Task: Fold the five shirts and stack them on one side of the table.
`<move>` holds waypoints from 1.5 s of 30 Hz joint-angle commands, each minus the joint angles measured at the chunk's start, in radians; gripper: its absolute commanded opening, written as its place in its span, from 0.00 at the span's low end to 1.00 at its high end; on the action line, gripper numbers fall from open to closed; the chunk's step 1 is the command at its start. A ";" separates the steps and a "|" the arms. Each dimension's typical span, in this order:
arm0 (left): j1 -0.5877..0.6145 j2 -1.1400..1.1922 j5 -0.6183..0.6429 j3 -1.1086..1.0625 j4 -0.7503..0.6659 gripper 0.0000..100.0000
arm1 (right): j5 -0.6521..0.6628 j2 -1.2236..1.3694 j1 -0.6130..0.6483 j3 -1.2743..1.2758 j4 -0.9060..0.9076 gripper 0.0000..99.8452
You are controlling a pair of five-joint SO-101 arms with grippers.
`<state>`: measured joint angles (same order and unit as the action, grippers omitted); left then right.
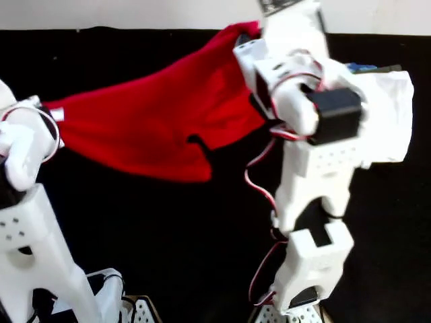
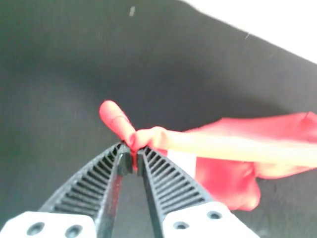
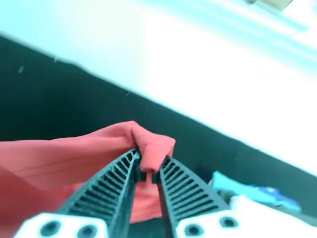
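Observation:
A red shirt (image 1: 155, 114) hangs stretched above the black table between my two arms. My left gripper (image 2: 133, 154) is shut on one bunched corner of the red shirt (image 2: 148, 136), at the left edge of the high view. My right gripper (image 3: 147, 166) is shut on another corner of the red shirt (image 3: 148, 144), near the table's far edge (image 1: 246, 40). The cloth sags in the middle, its lower hem hanging over the table. A folded white shirt (image 1: 387, 121) lies at the far right, partly behind the right arm (image 1: 316, 168).
A light blue garment (image 3: 247, 191) lies by the white one (image 3: 267, 210) at the far right. The black cloth (image 1: 168, 242) covers the table. Red and white cables (image 1: 259, 188) trail down the right arm. A pale wall runs behind the far edge.

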<state>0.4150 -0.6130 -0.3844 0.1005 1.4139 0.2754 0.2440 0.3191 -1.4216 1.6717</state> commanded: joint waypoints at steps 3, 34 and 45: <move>-0.048 -0.022 -0.006 0.206 0.100 0.01 | 0.014 -0.154 -0.061 -0.036 -0.071 0.01; -0.087 -0.130 -0.008 0.486 0.213 0.01 | 0.014 -0.604 -0.065 -0.027 -0.159 0.01; -0.087 -0.197 -0.012 0.398 0.203 0.01 | 0.014 -0.478 -0.065 -0.025 -0.196 0.01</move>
<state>0.3337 -0.8186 -0.3844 0.5639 1.6241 0.2754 -0.3053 0.2716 -1.4339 1.5213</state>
